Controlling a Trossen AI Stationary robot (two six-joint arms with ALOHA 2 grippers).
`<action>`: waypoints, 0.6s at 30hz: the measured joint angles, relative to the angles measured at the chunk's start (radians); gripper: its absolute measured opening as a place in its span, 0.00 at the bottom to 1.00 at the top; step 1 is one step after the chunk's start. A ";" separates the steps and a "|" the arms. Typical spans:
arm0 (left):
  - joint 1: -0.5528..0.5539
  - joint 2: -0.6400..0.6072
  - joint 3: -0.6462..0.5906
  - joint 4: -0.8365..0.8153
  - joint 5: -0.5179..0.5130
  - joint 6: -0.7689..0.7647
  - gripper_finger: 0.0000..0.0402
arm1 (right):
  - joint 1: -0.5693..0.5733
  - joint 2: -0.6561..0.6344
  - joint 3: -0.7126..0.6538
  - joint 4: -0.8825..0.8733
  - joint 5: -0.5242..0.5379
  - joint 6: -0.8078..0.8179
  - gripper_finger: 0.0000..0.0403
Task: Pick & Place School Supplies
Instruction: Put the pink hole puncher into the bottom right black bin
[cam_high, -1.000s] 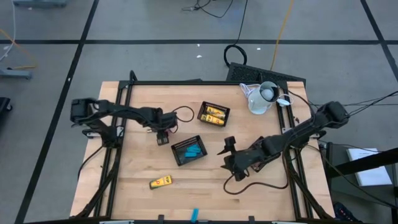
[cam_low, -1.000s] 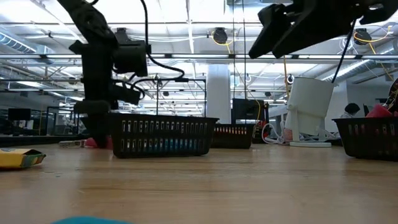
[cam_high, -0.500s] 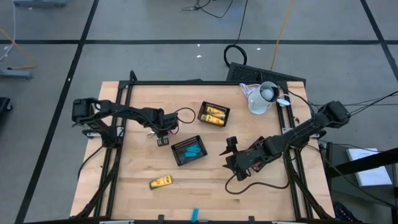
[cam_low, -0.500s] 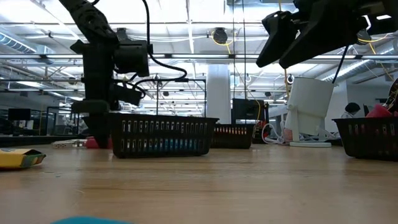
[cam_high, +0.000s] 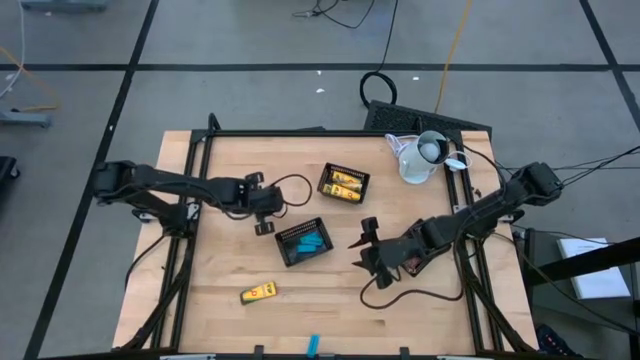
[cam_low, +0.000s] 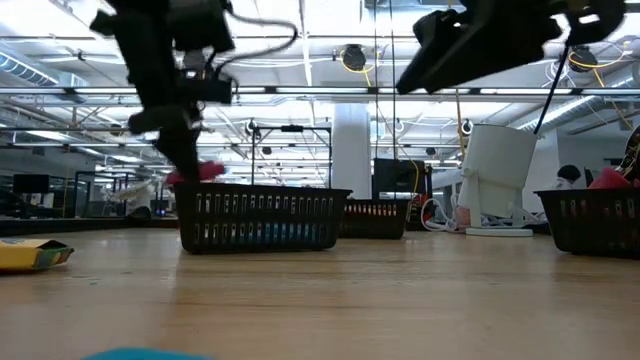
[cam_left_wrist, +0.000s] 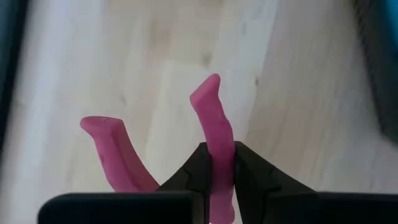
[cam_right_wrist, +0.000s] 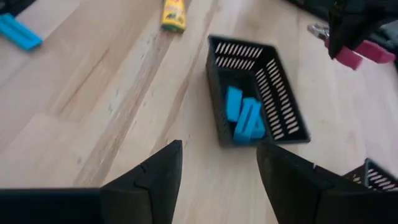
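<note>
My left gripper (cam_high: 262, 216) is shut on pink-handled scissors (cam_low: 203, 171), held above the table just left of the black mesh tray (cam_high: 303, 241) that holds blue pieces (cam_right_wrist: 244, 116). A second tray (cam_high: 344, 184) farther back holds yellow-and-black blocks. One yellow block (cam_high: 259, 293) lies flat on the wood near the front left, and a blue piece (cam_high: 313, 345) lies at the front edge. My right gripper (cam_right_wrist: 217, 180) hangs open above the table, right of the blue tray, with nothing between its fingers. My left gripper pinches one pink handle (cam_left_wrist: 219, 149) of the scissors between its two fingers. The other handle (cam_left_wrist: 111, 152) stands free beside them. The fingers come from above, pointing down. The scissors are lifted clear of the table.
A white jug (cam_high: 425, 157) stands at the back right. In the low view another black tray (cam_low: 590, 218) with pink things in it stands at the right. Bare wood lies between the blue tray and the front edge.
My left gripper has gone up from the table beside the blue tray, and the pink scissors have come up with it, from table level to above the tray's rim.
</note>
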 joint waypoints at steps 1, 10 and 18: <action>-0.010 -0.010 0.020 -0.011 -0.010 0.006 0.10 | -0.009 0.000 0.000 0.016 -0.003 -0.006 0.49; -0.135 0.042 0.226 0.007 0.000 0.145 0.10 | -0.109 0.000 -0.019 0.172 -0.004 -0.162 0.54; -0.232 0.134 0.316 0.057 0.055 0.243 0.10 | -0.219 0.001 -0.113 0.378 -0.051 -0.263 0.55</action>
